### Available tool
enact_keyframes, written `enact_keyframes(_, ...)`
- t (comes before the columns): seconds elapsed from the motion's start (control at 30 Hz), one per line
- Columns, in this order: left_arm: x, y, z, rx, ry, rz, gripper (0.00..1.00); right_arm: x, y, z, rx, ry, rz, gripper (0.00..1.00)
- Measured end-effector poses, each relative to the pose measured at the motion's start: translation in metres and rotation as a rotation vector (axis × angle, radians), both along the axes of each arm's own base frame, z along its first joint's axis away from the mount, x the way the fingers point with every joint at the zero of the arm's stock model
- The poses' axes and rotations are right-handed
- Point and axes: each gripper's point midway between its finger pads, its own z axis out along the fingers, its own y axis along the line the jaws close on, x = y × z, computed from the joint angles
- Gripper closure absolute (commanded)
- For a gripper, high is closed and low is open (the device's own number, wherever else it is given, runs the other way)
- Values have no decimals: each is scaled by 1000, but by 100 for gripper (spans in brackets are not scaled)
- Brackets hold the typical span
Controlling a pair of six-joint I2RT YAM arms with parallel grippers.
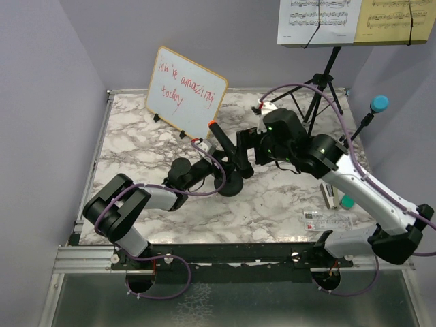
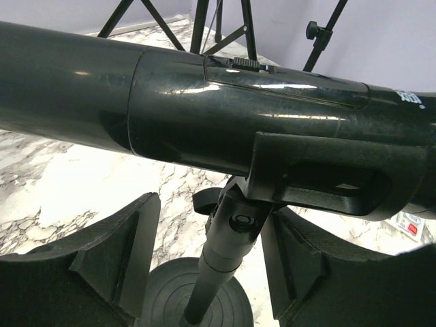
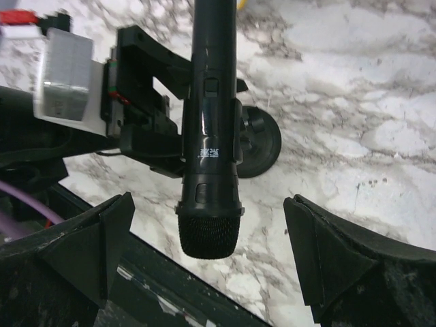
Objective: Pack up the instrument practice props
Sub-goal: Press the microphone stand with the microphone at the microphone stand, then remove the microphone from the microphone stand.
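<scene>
A black microphone point(image 1: 227, 146) with an orange tail lies tilted in the clip of a black round-based mic holder point(image 1: 230, 185) at mid-table. My left gripper point(image 2: 208, 219) is open, with one finger on each side of the holder's stem point(image 2: 216, 262), just under the microphone point(image 2: 204, 102). My right gripper point(image 3: 208, 204) is wide open above the microphone and does not touch it. A blue-headed microphone point(image 1: 379, 103) stands on its own holder at the right edge. White sheet music point(image 1: 319, 20) and yellow sheet music point(image 1: 398, 20) rest on the tripod music desk point(image 1: 320, 88).
A wood-framed whiteboard point(image 1: 185, 92) with red writing leans at the back left. A small stapler point(image 1: 330, 196) and a clear ruler point(image 1: 327, 219) lie near the front right, under my right arm. The tripod's legs point(image 2: 204, 27) stand at the back right.
</scene>
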Motion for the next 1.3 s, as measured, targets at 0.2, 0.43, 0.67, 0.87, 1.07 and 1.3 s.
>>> enact_keyframes(0.2, 0, 0, 0, 5, -6, -2, 36, 3, 9, -22, -91, 89, 21, 9)
enact_keyframes(0.43, -1, -1, 0, 6, -9, -3, 36, 2, 10, -48, -168, 161, 61, 22)
enact_keyframes(0.67, -1, -1, 0, 8, -13, -3, 36, -1, 12, -56, -195, 176, 117, 38)
enact_keyframes(0.87, -1, -1, 1, 11, -22, -4, 35, -3, 9, -65, -220, 185, 142, 43)
enact_keyframes(1.07, -2, -2, 2, 11, -32, -9, 34, -7, 9, -70, -228, 196, 172, 36)
enact_keyframes(1.3, -2, -2, 5, 7, -48, -12, 34, -6, 8, -73, -236, 194, 184, 36)
